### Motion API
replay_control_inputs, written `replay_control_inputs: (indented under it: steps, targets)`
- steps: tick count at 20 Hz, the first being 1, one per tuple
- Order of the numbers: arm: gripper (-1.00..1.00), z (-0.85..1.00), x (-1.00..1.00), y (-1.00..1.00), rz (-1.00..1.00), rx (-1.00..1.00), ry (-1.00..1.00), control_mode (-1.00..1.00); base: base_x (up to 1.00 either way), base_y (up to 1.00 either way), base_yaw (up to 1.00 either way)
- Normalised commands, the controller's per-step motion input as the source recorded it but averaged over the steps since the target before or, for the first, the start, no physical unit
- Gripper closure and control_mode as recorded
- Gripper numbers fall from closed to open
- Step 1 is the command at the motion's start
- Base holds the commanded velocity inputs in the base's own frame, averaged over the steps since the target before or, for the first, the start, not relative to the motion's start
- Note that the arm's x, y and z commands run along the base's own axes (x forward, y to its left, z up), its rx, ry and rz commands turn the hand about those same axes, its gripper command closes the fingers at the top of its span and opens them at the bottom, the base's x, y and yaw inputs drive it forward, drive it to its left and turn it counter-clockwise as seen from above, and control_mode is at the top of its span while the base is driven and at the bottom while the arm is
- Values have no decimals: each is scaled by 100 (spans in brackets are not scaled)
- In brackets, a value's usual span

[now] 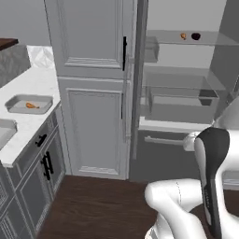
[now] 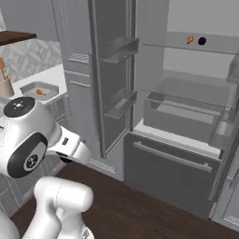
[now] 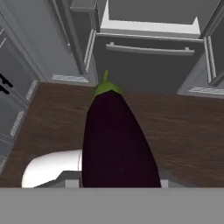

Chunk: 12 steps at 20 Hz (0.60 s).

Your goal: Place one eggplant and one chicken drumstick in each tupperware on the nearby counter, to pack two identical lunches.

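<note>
An open grey fridge (image 2: 186, 93) stands ahead of the end effector, its door (image 2: 112, 70) swung wide and its bottom freezer drawer (image 3: 148, 57) shut. A dark wooden floor (image 3: 183, 131) lies below the end effector. Well off to one side, a beige utensil cup (image 2: 5, 86) stands beneath a dark wooden shelf (image 2: 16, 36).

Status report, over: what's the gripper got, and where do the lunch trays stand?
Gripper shut on eggplant, held over the wooden floor. One tupperware on the counter holds a drumstick. Fridge door stands open.
</note>
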Motion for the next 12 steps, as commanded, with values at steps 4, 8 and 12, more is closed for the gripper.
replay_control_inputs:
  steps: [4,8,12]
  targets:
    - [100,0,0,0,0,0,0,100,-70,45,40]
    - [100,0,0,0,0,0,0,100,1,56,39]
    - [100,0,0,0,0,0,0,100,39,66,37]
